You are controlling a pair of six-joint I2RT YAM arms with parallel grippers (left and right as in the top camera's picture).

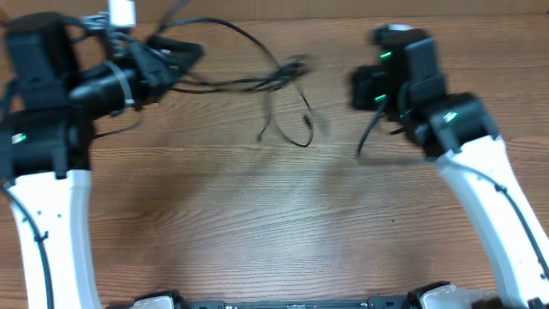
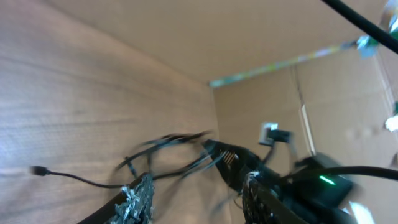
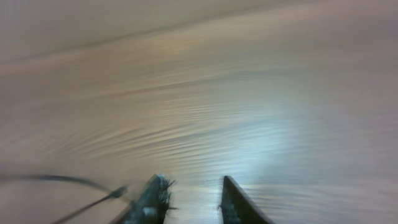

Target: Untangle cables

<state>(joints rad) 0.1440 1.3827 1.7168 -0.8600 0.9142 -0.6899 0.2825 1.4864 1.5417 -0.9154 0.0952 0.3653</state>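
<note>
Left tool (image 2: 196,199), tangled cables (image 1: 279,81), table (image 1: 257,215)

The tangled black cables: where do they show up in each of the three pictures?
Overhead: the cables are at top centre, strands trailing toward the left claw.
Left wrist: the cables are at lower centre, blurred, just beyond the claw's fingers.
Right wrist: only a thin dark strand at lower left; too blurred to be sure it belongs.
Shared landmark: the wooden table.

Wood-grain table (image 1: 257,215), thin black cables (image 1: 287,94) in a loose tangle near its far edge.
</note>
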